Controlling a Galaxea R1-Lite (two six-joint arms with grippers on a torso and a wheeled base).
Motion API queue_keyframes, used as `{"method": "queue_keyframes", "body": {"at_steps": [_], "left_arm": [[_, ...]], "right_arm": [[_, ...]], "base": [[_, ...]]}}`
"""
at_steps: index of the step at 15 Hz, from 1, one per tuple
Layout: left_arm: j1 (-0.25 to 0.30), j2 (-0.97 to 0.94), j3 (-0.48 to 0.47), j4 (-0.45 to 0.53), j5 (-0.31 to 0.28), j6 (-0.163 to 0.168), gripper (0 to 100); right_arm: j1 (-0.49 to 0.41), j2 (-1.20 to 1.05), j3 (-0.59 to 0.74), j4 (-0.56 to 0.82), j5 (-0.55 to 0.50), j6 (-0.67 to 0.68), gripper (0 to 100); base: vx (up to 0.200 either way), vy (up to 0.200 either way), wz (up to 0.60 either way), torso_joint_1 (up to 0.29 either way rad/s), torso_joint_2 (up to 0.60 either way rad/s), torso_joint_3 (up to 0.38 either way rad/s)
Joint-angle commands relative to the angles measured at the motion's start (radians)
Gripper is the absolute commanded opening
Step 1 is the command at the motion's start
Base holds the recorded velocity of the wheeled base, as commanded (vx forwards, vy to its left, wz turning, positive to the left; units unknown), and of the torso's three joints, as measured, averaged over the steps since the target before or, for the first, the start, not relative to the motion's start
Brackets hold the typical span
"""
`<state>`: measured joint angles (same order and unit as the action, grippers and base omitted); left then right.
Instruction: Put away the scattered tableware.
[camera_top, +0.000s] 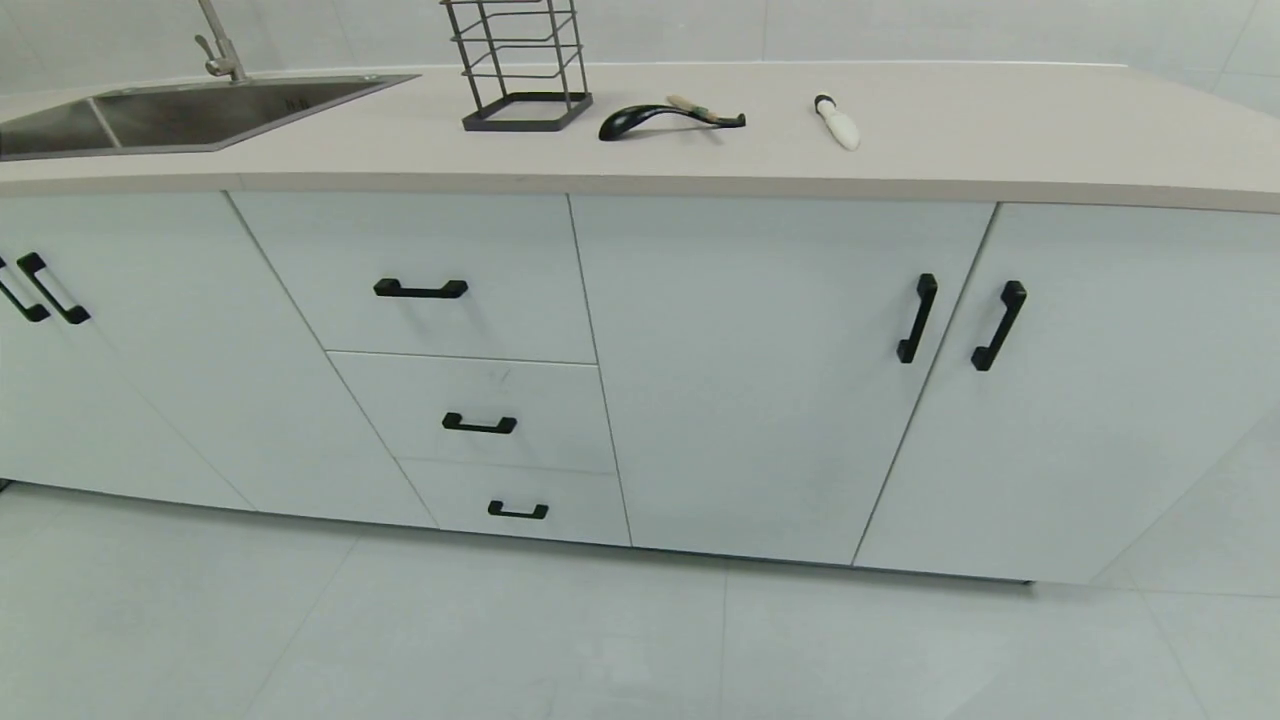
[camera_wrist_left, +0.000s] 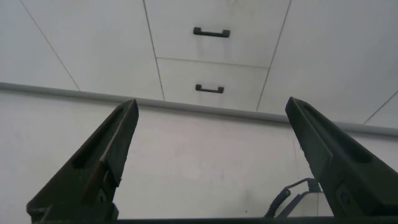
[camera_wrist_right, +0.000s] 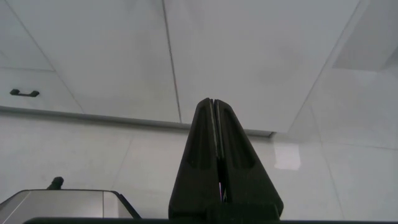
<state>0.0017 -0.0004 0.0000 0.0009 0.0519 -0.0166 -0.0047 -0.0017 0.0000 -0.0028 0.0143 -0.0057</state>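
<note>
The left pincer (camera_wrist_left: 211, 155) hangs low before the drawer fronts (camera_wrist_left: 211, 59), its fingers spread wide apart. The right pincer (camera_wrist_right: 213, 106) points at the cabinet doors (camera_wrist_right: 261, 56), fingers pressed together on nothing. On the counter (camera_top: 1000, 130), a black spoon (camera_top: 622, 124) lies just beside the wire rack (camera_top: 520, 70). A white utensil (camera_top: 838, 125) lies farther from the sink (camera_top: 200, 105).

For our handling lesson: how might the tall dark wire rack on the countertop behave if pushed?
The tall dark wire rack is mostly open wire, so probably light. It rises tall over a small base frame, so a high push might tip it; a low push would likely slide it on the smooth pale countertop.
</note>
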Motion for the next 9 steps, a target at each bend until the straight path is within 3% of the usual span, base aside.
{"method": "queue_keyframes", "body": {"at_steps": [1,8,9], "left_arm": [[0.000,0.000,0.000,0.001,0.000,0.000,100],[0.000,0.000,0.000,-0.002,-0.001,-0.008,100],[0.000,0.000,0.000,-0.002,-0.001,-0.025,100]], "right_arm": [[0.000,0.002,0.000,0.000,0.000,0.000,0],[0.000,0.002,0.000,0.000,0.000,0.000,0],[0.000,0.002,0.000,0.000,0.000,0.000,0]], "base": [[0.200,0.200,0.00,-0.002,0.01,0.007],[0.200,0.200,0.00,-0.002,0.00,0.002],[0.000,0.000,0.00,0.000,0.00,0.000]]}}
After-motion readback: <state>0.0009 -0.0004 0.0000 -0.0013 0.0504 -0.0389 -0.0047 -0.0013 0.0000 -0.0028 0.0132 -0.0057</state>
